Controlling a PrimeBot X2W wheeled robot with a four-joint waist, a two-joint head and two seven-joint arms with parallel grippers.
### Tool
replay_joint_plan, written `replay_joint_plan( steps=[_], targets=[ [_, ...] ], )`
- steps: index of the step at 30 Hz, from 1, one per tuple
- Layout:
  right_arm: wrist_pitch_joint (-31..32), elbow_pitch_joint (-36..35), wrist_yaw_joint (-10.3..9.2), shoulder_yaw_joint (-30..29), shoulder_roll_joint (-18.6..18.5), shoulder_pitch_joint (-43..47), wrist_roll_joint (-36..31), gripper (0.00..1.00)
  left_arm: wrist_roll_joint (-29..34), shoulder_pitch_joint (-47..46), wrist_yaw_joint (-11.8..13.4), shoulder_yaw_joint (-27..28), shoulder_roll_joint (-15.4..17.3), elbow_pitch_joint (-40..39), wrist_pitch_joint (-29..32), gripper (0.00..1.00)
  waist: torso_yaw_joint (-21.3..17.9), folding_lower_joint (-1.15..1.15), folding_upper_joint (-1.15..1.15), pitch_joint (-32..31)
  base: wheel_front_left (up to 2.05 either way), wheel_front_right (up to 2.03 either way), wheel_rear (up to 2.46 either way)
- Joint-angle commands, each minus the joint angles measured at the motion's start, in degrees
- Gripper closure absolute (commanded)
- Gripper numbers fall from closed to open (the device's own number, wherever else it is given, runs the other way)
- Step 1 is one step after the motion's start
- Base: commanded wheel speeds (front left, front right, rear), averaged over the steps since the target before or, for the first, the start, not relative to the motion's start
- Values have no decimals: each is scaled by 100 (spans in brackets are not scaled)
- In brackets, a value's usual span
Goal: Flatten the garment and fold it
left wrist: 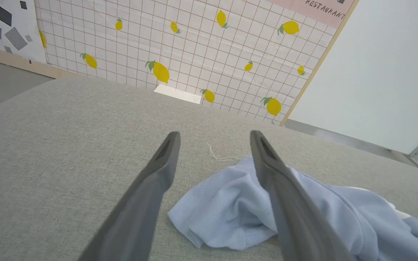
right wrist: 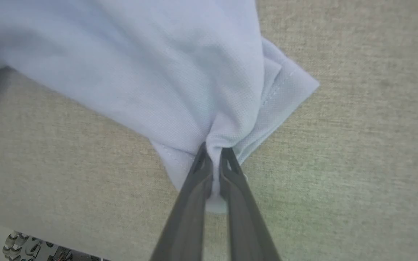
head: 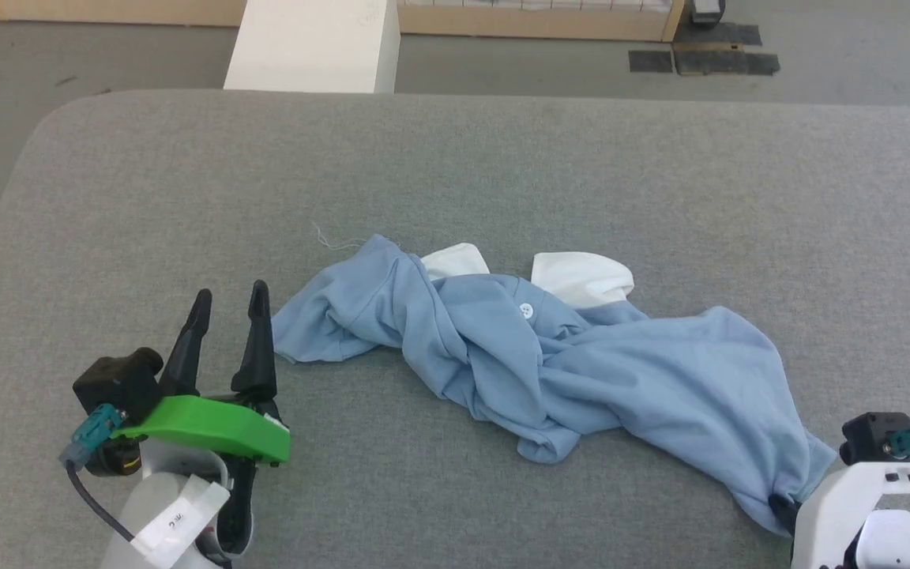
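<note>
Light blue knit lies twisted like a rope across the grey fabric tabletop [head: 455, 174]: the polo shirt [head: 550, 356] runs from just beside our left gripper [head: 231, 291] to our right gripper [right wrist: 212, 154], with its white collar [head: 581, 278] on the side away from both. The right gripper's fingers are pinched together on a small tuck at a hemmed corner. The left gripper's fingers stand apart and hold nothing, with a bunched edge by the finger nearer the shirt. We judge the slim pinch the main risk, since a hard pull could slide the soft knit out. Pulling from the right alone would likely drag the whole bundle rather than spread it, and the left could close on several layers and lock the twist in. Beyond the left fingers a pink sign [left wrist: 325, 10] reads "RESTAURANT"; a white tag [head: 174, 518] on the left forearm bears marks too small to read.
</note>
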Motion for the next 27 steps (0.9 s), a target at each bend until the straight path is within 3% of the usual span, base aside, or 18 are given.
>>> replay_joint_plan(
  steps=[1,3,4,5,17,21,27],
  targets=[
    [96,211,-8,9,47,128,-5,100,-25,52,20,-8,28,20,20,0,9,0,0,-35,0,0,0],
    [-62,260,-8,-48,92,65,-9,100,-40,71,22,-18,27,33,28,0,14,0,0,-68,0,0,0],
    [-160,251,-8,-70,108,15,6,79,-47,84,25,-18,30,39,31,0,14,0,0,-91,0,0,0],
    [-304,216,-8,-125,134,-61,60,0,-56,104,30,-18,33,45,35,0,14,0,0,-121,0,0,0],
    [-1735,-487,-8,-1062,370,-755,372,0,-133,322,78,-32,63,28,64,0,77,0,0,-378,0,0,0],
    [-1710,-356,-8,-806,389,-992,208,0,-147,351,88,-53,69,8,74,0,101,0,0,-361,0,0,0],
    [-1262,41,-8,100,17,-1803,25,0,-148,260,95,-108,79,-80,109,0,182,0,0,-147,0,0,0]
  ],
)
